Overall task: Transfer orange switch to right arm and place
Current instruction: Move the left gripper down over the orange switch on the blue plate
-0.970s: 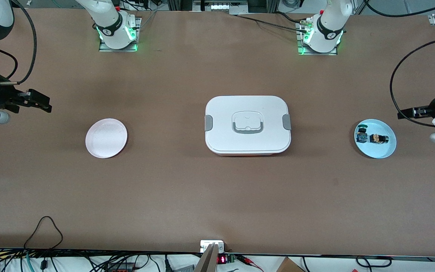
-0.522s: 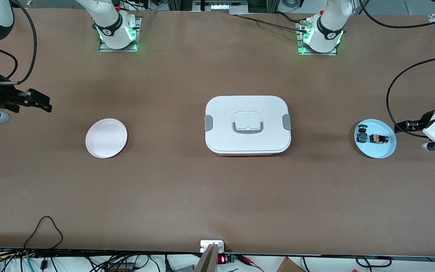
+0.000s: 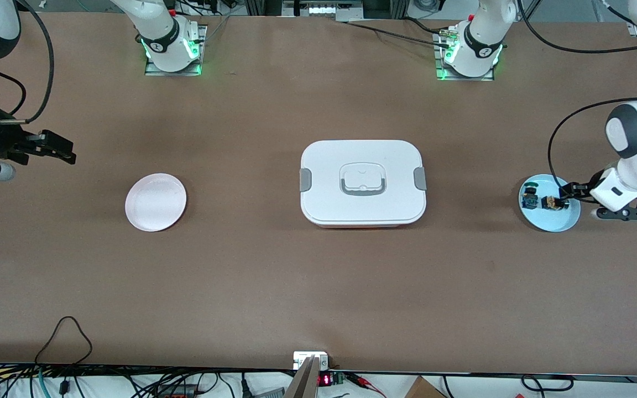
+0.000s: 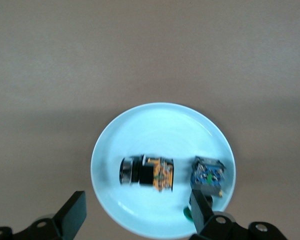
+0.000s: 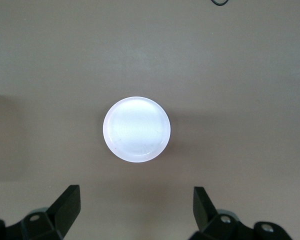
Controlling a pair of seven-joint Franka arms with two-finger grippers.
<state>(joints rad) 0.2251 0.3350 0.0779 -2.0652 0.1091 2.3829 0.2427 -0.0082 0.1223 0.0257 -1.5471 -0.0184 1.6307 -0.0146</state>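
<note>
The orange switch (image 3: 552,203) lies on its side in a light blue plate (image 3: 560,221) toward the left arm's end of the table. It has a black body and a tan-gold end. A green-capped switch with a blue body (image 3: 529,197) lies beside it. My left gripper (image 3: 568,192) is open and empty over the plate's rim. In the left wrist view the orange switch (image 4: 147,172) lies on the plate (image 4: 160,130) ahead of the open left gripper (image 4: 137,216), beside the blue switch (image 4: 208,175). My right gripper (image 3: 57,149) waits open, over the table above a pink plate (image 3: 155,202).
A white lidded box with grey clasps (image 3: 363,182) stands mid-table between the two plates. The pink plate (image 5: 136,129) is empty and lies ahead of the open right gripper (image 5: 135,207). A black cable loop (image 3: 64,331) lies near the table's front edge.
My left arm has swung in from the table's end and brought its gripper over the blue plate's rim, close to the orange switch. The right arm has not moved.
</note>
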